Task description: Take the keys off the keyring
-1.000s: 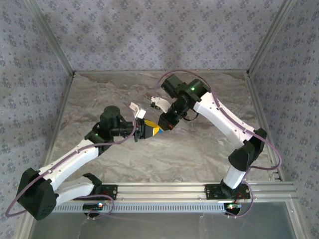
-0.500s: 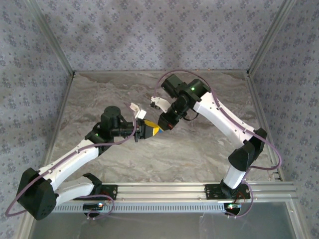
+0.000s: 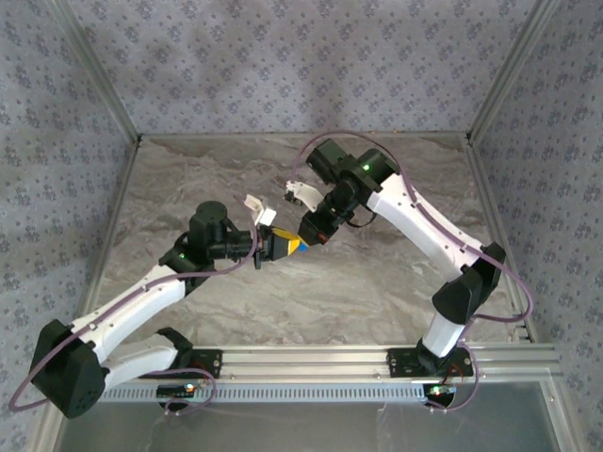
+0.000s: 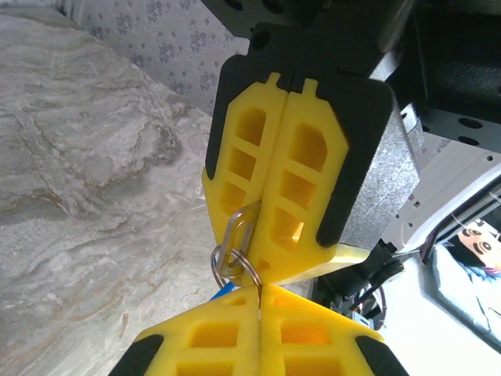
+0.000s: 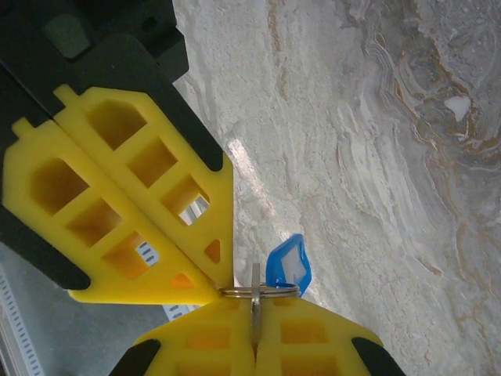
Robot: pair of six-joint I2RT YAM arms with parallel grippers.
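The keys [image 3: 302,250] hang above the middle of the table between my two grippers, which meet tip to tip. In the left wrist view my left gripper [image 4: 260,291] is shut on the thin silver keyring [image 4: 235,262], with a sliver of the blue tag [image 4: 225,291] beside it. My right gripper's yellow fingers [image 4: 270,180] face it, clamped on a silver key [image 4: 243,227]. In the right wrist view my right gripper [image 5: 254,307] is shut on that flat key [image 5: 256,298]. The ring [image 5: 262,291] lies across its tips and the blue tag [image 5: 287,266] hangs from it.
The marbled table surface [image 3: 377,282] lies well below the grippers. Patterned walls [image 3: 301,66] close in the back and both sides. An aluminium rail [image 3: 311,363] runs along the near edge by the arm bases.
My left gripper has closed onto the keyring. Both arms have stayed almost where they were, and the right gripper has kept its grip.
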